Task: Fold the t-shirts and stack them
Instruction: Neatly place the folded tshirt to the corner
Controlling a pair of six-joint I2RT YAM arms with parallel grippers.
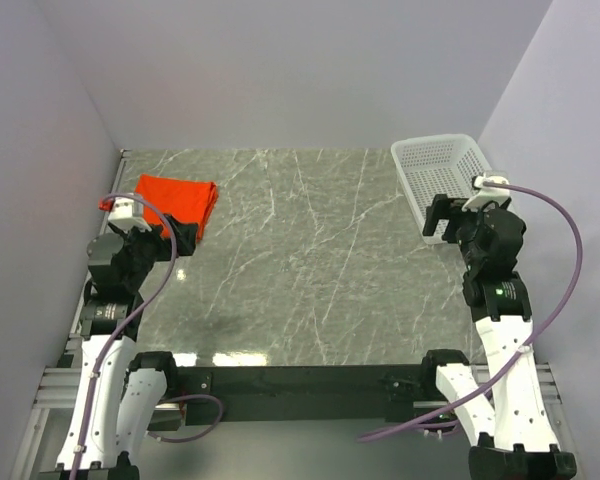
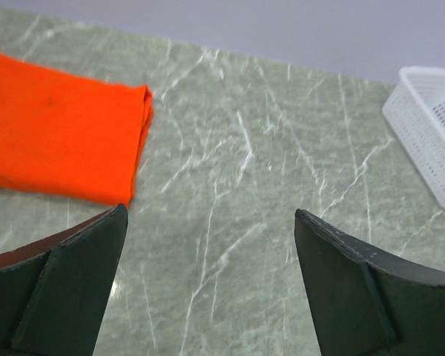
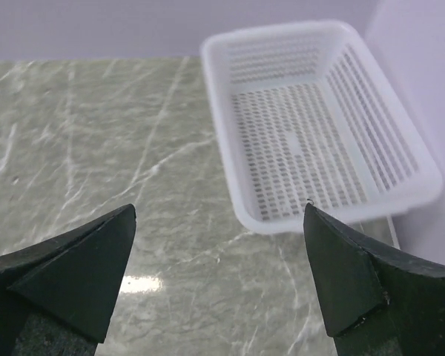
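Observation:
One orange-red t-shirt point(image 1: 175, 200) lies folded into a flat rectangle at the far left of the marble table. From the left wrist, the t-shirt point(image 2: 59, 137) fills the upper left, its folded edge facing right. My left gripper point(image 1: 183, 238) hovers at the shirt's near right corner. It is open, and my left gripper point(image 2: 210, 215) has only bare table between its fingers. My right gripper point(image 1: 440, 218) hangs at the near end of the white basket. It too is open, and my right gripper point(image 3: 220, 211) holds nothing.
The white mesh basket point(image 1: 408, 180) stands at the far right against the wall, with nothing inside; the basket point(image 3: 319, 222) lies just beyond my right fingertips. Lilac walls close in the table on the left, back and right.

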